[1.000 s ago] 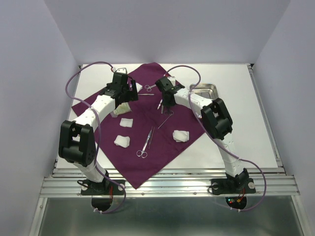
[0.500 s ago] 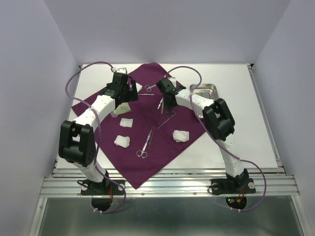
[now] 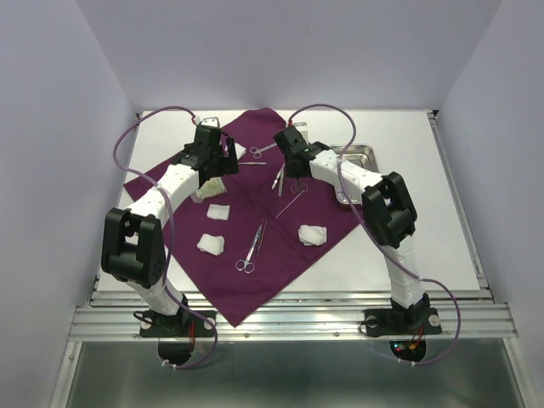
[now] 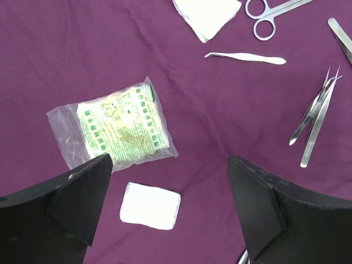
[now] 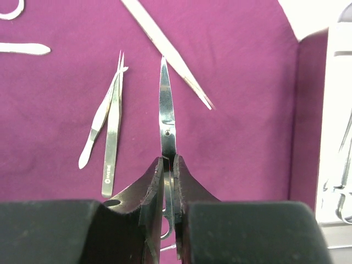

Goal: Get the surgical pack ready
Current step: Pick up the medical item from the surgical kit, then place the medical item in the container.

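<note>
On the purple cloth [image 3: 280,255], the right end effector [image 5: 169,165] is narrow and clamped on scissors [image 5: 166,110], blades pointing to 12 o'clock in the wrist view. The tweezers [image 5: 110,132] lie at 9 o'clock of the blades. The left end effector [image 4: 168,165] is wide and holds nothing, over the packet [image 4: 118,132], with gauze [image 4: 150,205] at 6 o'clock of it. The tray [image 3: 353,155] sits on the counter [image 3: 425,221] at the cloth's 2 o'clock, just beside it.
</note>
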Robot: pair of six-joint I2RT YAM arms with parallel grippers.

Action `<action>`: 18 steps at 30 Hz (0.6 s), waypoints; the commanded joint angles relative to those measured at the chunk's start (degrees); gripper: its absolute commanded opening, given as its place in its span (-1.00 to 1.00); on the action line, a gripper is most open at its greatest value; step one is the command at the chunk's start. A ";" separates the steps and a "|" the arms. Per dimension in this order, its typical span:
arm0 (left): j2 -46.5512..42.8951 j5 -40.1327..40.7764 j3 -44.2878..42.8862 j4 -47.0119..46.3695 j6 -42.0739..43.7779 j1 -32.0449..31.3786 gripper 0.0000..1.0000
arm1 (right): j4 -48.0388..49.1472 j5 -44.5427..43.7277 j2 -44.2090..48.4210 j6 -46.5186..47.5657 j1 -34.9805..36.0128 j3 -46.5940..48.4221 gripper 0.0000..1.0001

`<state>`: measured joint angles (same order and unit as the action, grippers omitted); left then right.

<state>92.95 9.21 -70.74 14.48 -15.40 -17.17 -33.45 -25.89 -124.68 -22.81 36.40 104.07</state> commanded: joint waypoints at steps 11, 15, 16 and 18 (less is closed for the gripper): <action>-1.63 0.19 -0.10 -0.59 0.98 -0.15 0.98 | 2.25 -6.01 5.94 1.80 -1.60 -1.50 -0.84; -1.63 0.28 0.08 -0.68 0.98 -0.15 0.97 | 2.34 -5.84 7.26 2.67 -3.00 -2.38 -0.83; -1.63 0.28 0.16 -0.68 0.90 -0.15 0.98 | 2.34 -4.88 7.70 3.20 -3.87 -2.73 -0.83; -1.54 0.37 0.25 -0.68 1.07 -0.23 0.97 | 4.09 -3.47 9.71 4.34 -4.67 -4.40 -0.83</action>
<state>92.95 9.10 -70.74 14.48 -15.22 -17.17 -32.56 -29.52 -121.23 -20.71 33.98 101.69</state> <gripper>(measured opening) 0.986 0.131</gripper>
